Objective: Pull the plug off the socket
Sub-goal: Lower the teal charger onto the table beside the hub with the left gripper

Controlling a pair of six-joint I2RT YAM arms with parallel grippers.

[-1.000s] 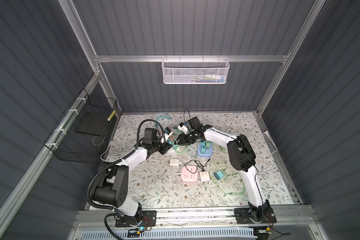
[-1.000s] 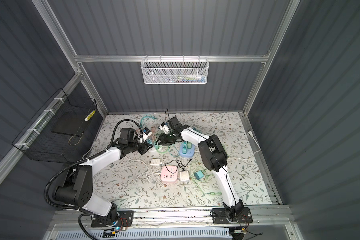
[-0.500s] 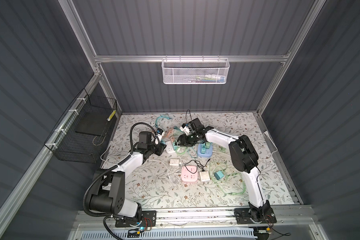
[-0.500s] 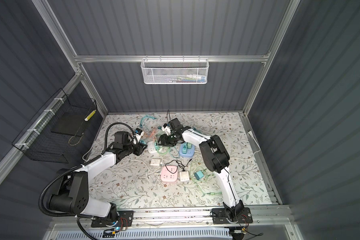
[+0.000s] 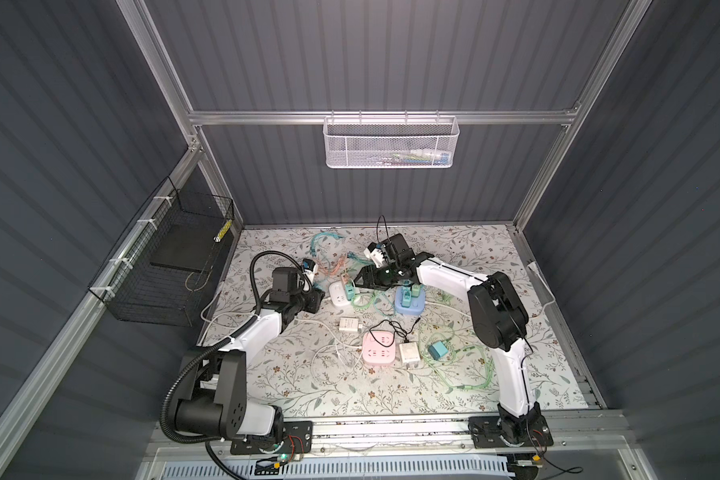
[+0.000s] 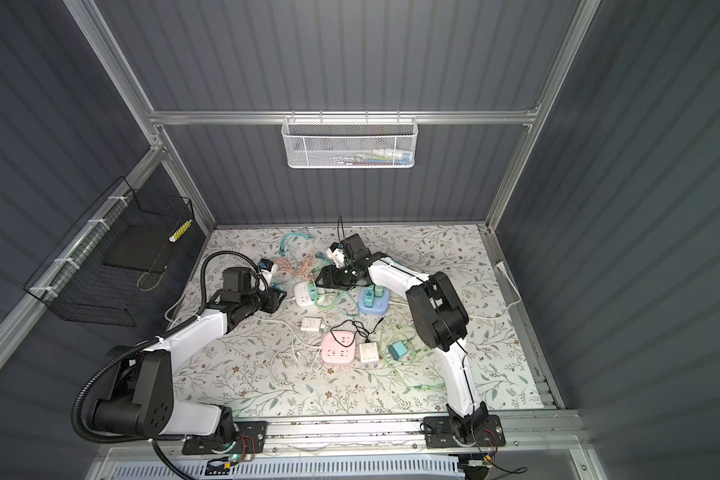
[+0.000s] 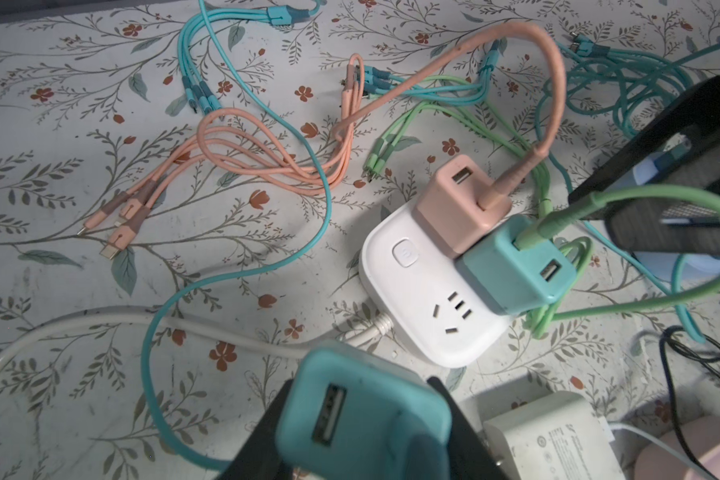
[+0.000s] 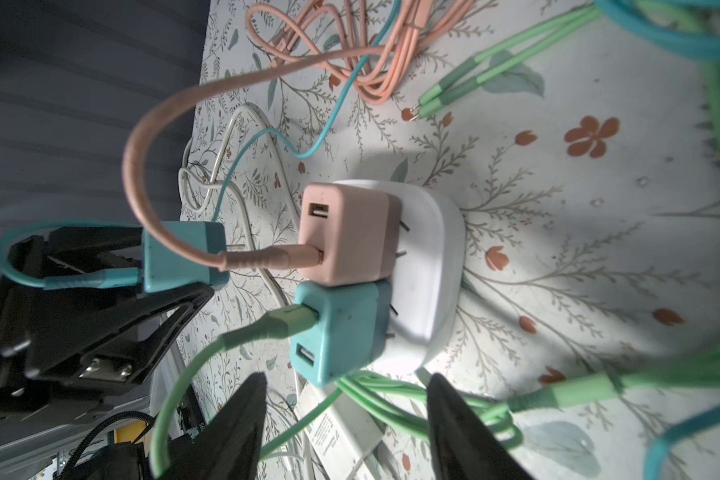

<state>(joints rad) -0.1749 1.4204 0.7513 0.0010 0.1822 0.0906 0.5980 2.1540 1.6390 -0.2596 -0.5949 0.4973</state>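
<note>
So my left fingers (image 7: pixel 262 440) are clamped on a teal plug (image 7: pixel 362 415), clear of the white socket (image 7: pixel 416 291) and just left of it. The socket sits far-middle on the tabletop (image 5: pixel 391 395). My right fingers (image 8: pixel 238 428) are spread apart right beside it, gripping nothing. A pink plug (image 7: pixel 458 208) and a second teal plug (image 7: pixel 512 270) sit in the socket, prongs partly showing.

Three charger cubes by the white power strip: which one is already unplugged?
The teal charger held in the left gripper, off the power strip. The pink charger and the green-cabled teal charger sit plugged into it.
</note>
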